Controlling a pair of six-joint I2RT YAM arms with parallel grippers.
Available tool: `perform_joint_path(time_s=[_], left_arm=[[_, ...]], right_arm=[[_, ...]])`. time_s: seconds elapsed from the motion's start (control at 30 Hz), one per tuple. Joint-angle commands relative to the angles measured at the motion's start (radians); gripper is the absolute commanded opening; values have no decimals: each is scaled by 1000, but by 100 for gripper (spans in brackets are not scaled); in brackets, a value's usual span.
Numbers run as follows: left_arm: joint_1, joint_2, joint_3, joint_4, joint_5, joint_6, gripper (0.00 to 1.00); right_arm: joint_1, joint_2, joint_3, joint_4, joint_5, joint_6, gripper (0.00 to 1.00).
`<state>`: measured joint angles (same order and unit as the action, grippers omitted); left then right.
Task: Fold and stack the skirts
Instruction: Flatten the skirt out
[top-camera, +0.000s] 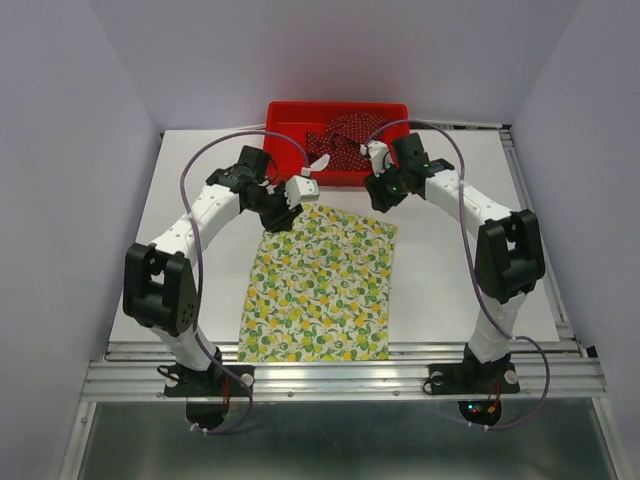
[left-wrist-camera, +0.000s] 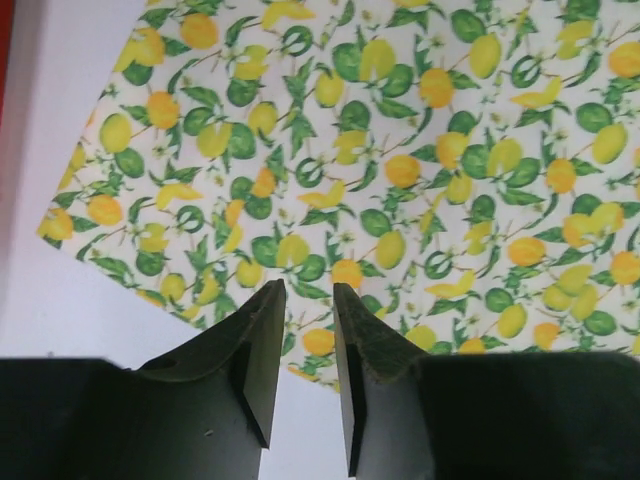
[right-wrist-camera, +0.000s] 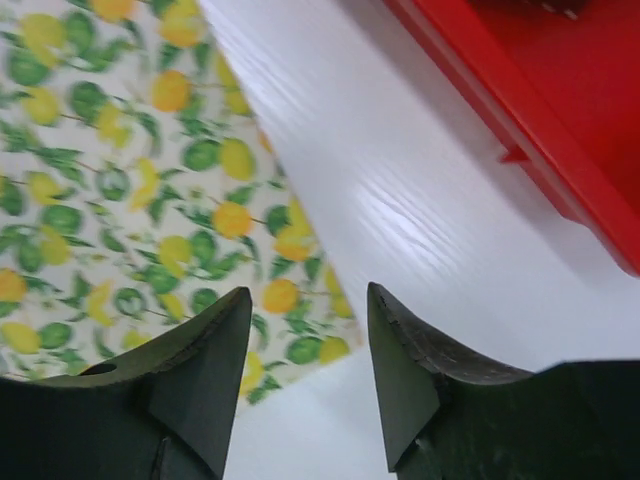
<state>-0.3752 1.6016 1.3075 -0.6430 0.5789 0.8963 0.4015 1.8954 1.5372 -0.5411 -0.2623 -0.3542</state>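
Two skirts are in view. The lemon skirt (top-camera: 320, 285) lies flat and spread out on the white table (top-camera: 450, 270). The left gripper (top-camera: 285, 212) hangs over one far corner of it. Its two fingers (left-wrist-camera: 262, 340) have a small gap between them, and nothing is in the gap. Below the tips is the edge of the lemon skirt, and the cloth spreads out ahead of them. The right gripper (top-camera: 383, 198) hangs near the other far corner. Its fingers (right-wrist-camera: 405, 350) stand wider apart and hold nothing. That corner of the cloth shows between its fingers, close to the right one, with bare table ahead of the tips. The red tray (top-camera: 285, 125) is ahead of this gripper and a bit to its right. The dark red skirt (top-camera: 345, 140) lies bunched up in the tray, just past the right gripper.
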Motion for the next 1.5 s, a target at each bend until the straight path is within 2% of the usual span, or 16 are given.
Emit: perform_joint_path(time_s=[0.0,0.1,0.23,0.37,0.53,0.67,0.83,0.9,1.03,1.2,1.23,1.3,1.33,1.47], left_arm=[[35,53,140,-18,18,56,41],[36,93,141,55,-51,78,41],[35,136,99,45,-103,170,39],[1,117,-49,81,-139,204,39],[-132,72,-247,166,-198,219,37],[-224,87,-319,184,-211,213,34],[-338,127,-330,138,-169,191,32],[-402,139,-333,160,-143,146,32],[-464,144,-315,177,-90,75,31],[-429,101,-239,96,-42,49,39],[-382,81,-184,71,-15,49,43],[-314,69,-117,23,18,50,44],[-230,66,-82,-10,33,47,44],[-65,109,94,-69,70,42,44]], right_arm=[[-90,56,-9,-26,4,-63,53],[-90,106,12,-48,-11,-81,51],[-90,133,20,-83,-15,-113,50],[-90,105,-43,-76,-17,-127,51],[-90,174,-60,-50,40,-146,50],[-90,218,-28,-36,46,-163,49],[-90,261,40,-43,14,-201,46],[-90,289,84,-63,-3,-218,43],[-90,306,123,-95,-35,-249,36],[-90,240,72,-132,-129,-299,23],[-90,228,61,-132,-143,-308,16],[-90,208,44,-132,-156,-318,10],[-90,190,34,-131,-161,-319,4],[-90,153,26,-123,-192,-321,1]])
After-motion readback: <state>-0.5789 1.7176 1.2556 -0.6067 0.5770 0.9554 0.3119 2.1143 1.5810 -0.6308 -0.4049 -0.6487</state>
